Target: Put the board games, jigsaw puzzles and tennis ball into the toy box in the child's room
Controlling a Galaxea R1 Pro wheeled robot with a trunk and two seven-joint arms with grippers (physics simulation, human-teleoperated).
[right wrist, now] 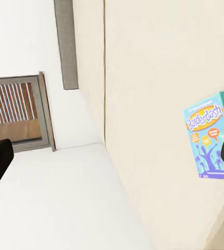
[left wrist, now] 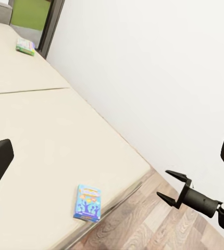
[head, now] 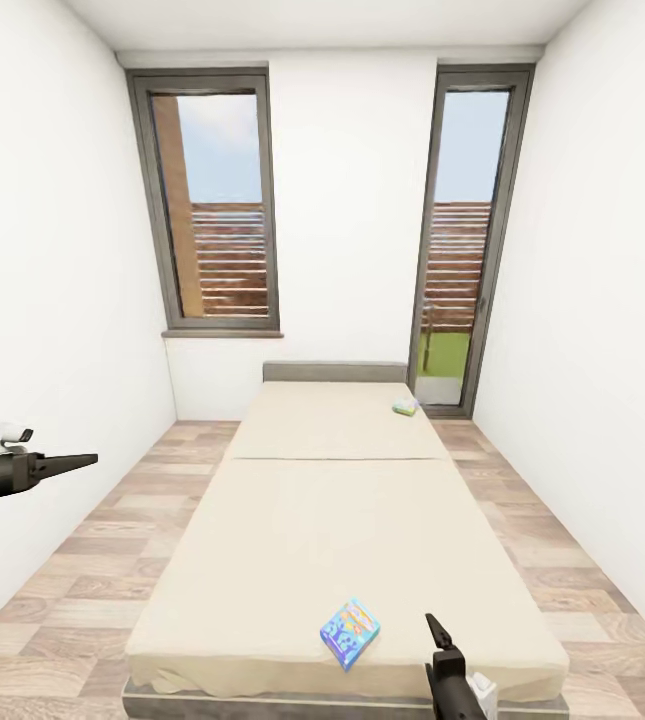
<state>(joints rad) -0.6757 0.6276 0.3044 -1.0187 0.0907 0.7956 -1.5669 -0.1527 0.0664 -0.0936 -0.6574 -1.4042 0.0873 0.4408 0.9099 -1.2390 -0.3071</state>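
Two board games lie on the beige bed point(head: 312, 520). A blue one point(head: 350, 632) rests near the foot edge, and a pale green one point(head: 405, 407) sits by the headboard on the right. My right gripper point(head: 430, 626) hovers open at the foot of the bed, just right of the blue game point(right wrist: 211, 136) and apart from it. My left gripper point(head: 90, 460) is open and empty, over the floor left of the bed. The left wrist view takes in the blue game point(left wrist: 88, 202), the green one point(left wrist: 25, 47) and the right gripper point(left wrist: 162, 184). The table, toy box, jigsaw puzzles and tennis ball are out of view.
White walls close in on both sides, leaving a strip of wood-plank floor point(head: 112, 540) along each flank of the bed. A grey headboard point(head: 334, 371) backs the bed. A window point(head: 217, 205) and a tall glass door point(head: 459, 240) are in the far wall.
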